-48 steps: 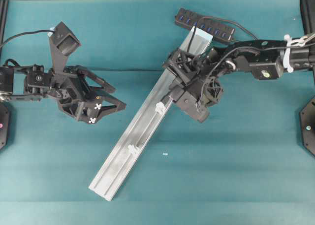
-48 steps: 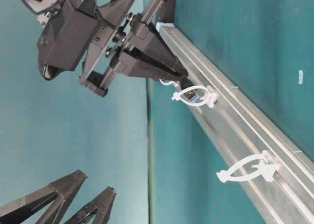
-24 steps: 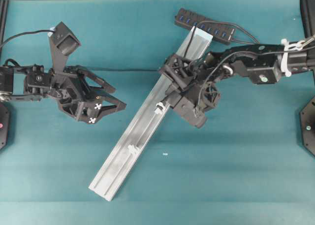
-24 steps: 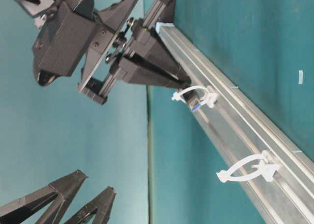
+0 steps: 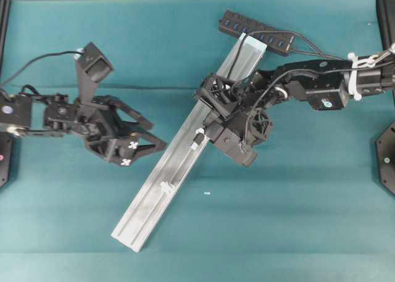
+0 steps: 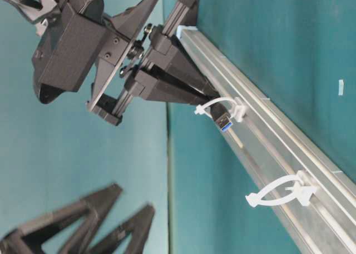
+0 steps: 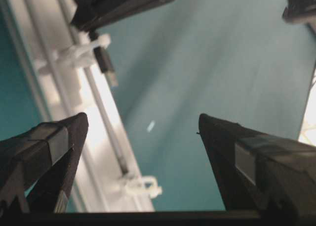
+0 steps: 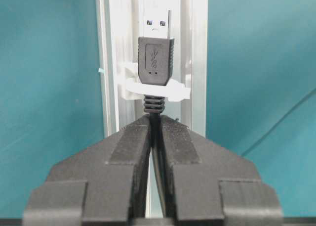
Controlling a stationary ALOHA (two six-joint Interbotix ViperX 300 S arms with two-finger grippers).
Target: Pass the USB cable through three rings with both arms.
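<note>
My right gripper (image 8: 157,118) is shut on the USB cable just behind its strain relief. The black plug (image 8: 155,58) pokes through a white ring (image 8: 157,90) on the silver rail (image 8: 197,48). From the table-level view the plug (image 6: 222,120) sticks out past that ring (image 6: 207,107), and a second ring (image 6: 281,192) stands empty further down. Overhead, the right gripper (image 5: 207,129) is at the middle ring (image 5: 199,134); the lower ring (image 5: 165,186) is free, and a third is hidden under the arm. My left gripper (image 5: 157,137) is open beside the rail, holding nothing.
A black multi-port hub (image 5: 256,30) with blue sockets lies at the rail's far end, with its cord looping towards the right arm. The rail (image 5: 148,199) runs diagonally across the teal table. A tiny white scrap (image 5: 207,194) lies right of the rail.
The right gripper slid down the rail and pushed the plug through the middle ring. The left arm moved right, closer to the rail, still open.
</note>
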